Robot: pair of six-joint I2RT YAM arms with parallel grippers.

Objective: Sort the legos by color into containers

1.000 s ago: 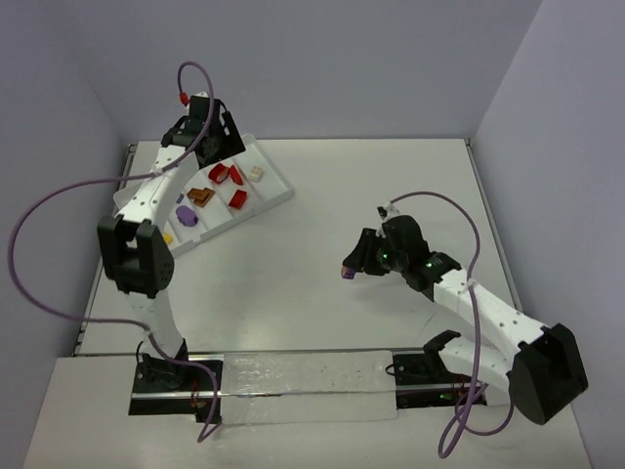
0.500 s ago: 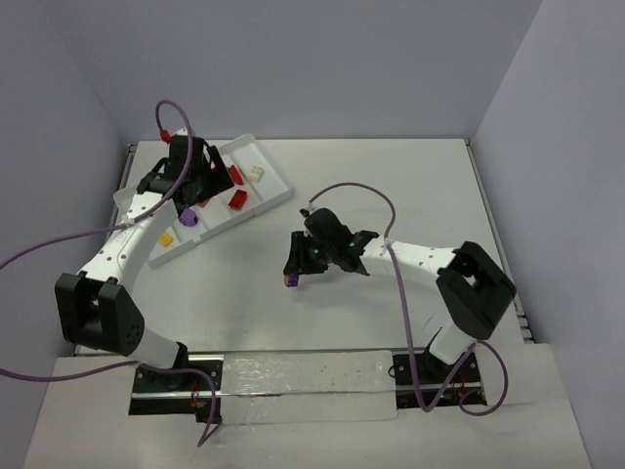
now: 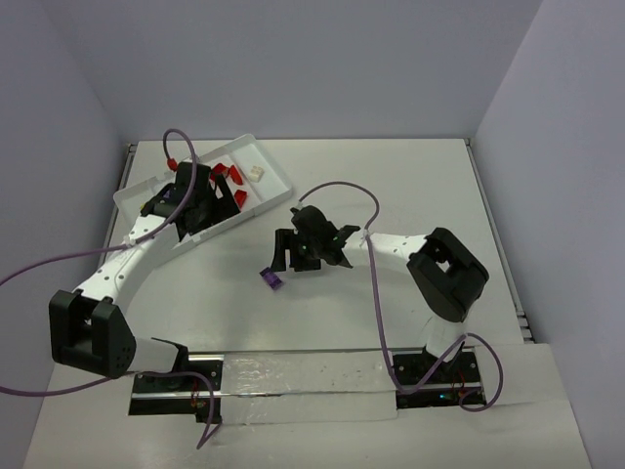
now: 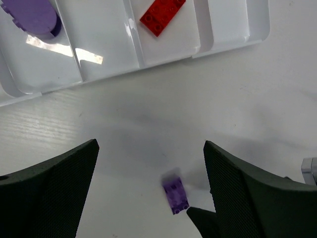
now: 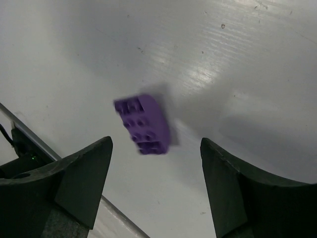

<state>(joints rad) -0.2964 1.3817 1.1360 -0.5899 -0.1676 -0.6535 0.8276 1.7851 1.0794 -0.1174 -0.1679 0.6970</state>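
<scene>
Purple brick [image 3: 270, 278] is sitting loose on the counter [image 3: 391, 195], just beside the right hand [image 3: 286, 256] and well apart from the tray [image 3: 276, 178]. In the right wrist view it is showing smeared between the 2 fingers [image 5: 84, 183] and touching neither, so it may be moving; I cannot tell whether it is resting flat or hanging just above the surface. Right hand is standing spread wide and gripping nothing. Left hand [image 3: 190, 205] is hovering over the near edge of the tray, also spread and carrying nothing; its camera is looking down on a purple piece [image 4: 32, 17] in 1 compartment, a red brick [image 4: 162, 10] 2 compartments over, and the loose brick lower down on bare counter. Judging the step: the purple one is waiting to go into the compartment already holding purple. Risks from here: if the brick is tumbling, it may be settling on an edge or skidding further off, leaving a poor face for the fingers. It is small against the wide gap, so a closing pinch slightly off centre is likely to be flicking it sideways rather than catching it. Both arms are crowding the same patch between tray and brick, so 2 reaches at once are risking a knock, or a nudge to the tray rim that jostles the sorted pieces. Dividers are looking low, so a high release may be bouncing the brick into a neighbouring compartment.
</scene>
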